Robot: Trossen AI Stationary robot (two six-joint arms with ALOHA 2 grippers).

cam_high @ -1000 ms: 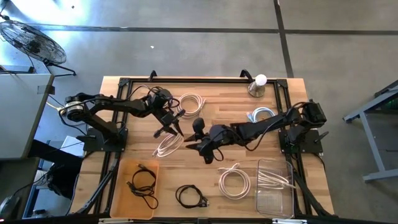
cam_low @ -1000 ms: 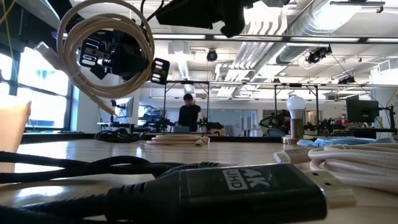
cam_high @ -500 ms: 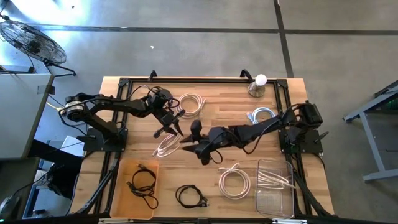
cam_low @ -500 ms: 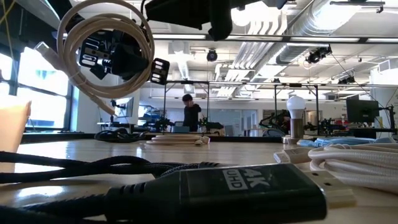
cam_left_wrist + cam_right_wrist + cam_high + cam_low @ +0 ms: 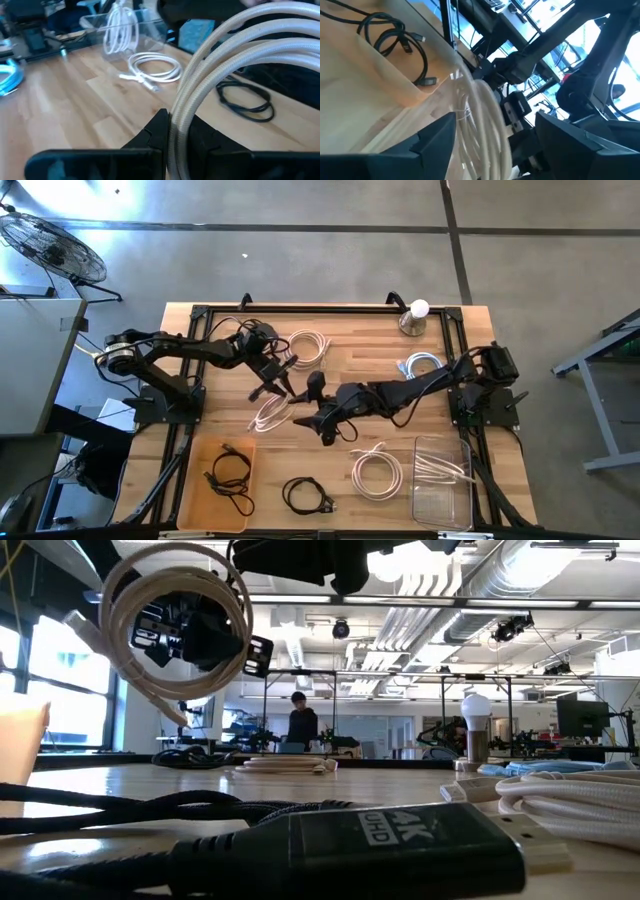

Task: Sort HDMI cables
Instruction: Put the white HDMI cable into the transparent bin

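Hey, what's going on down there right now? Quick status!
Left gripper shut on cream cable coil, lifted off table. Right gripper open, closing in on that coil. Nothing in the way between them.

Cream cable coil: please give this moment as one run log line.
left claw: shut on cream braided cable coil, lifted | right claw: open, at coil | handover: pending

A: Cream coil [image 5: 270,413] hangs upright above the tabletop's middle, loops bunched. White coils: one [image 5: 308,346] flat near the far edge, one [image 5: 376,471] flat toward the near edge.

B: Black coil [image 5: 307,496] flat at the near edge. Bluish-white coil [image 5: 418,365] flat toward the right edge.
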